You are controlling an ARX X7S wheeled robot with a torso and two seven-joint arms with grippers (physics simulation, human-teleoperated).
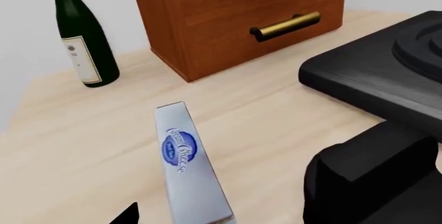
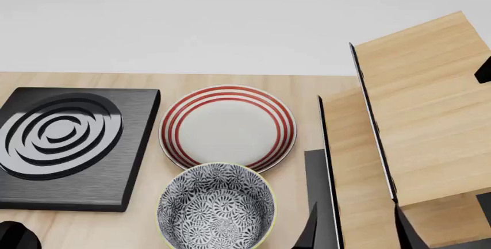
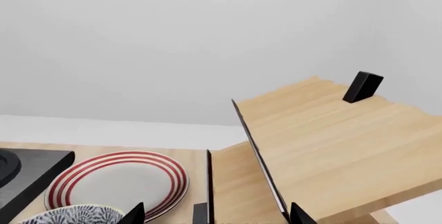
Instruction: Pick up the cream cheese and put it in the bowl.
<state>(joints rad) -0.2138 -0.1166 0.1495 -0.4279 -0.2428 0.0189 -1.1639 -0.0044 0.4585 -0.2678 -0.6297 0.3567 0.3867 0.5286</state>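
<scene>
The left gripper (image 1: 183,223) looks open and empty, its dark fingertips either side of the cream cheese (image 1: 186,167) lying flat on the table (image 1: 83,146), so it should descend straight, centred, before closing on the box.

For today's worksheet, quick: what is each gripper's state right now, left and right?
Left gripper: the cream cheese lies between its fingertips; whether it is closed on the box cannot be told.
Right gripper: open, holding nothing.
</scene>
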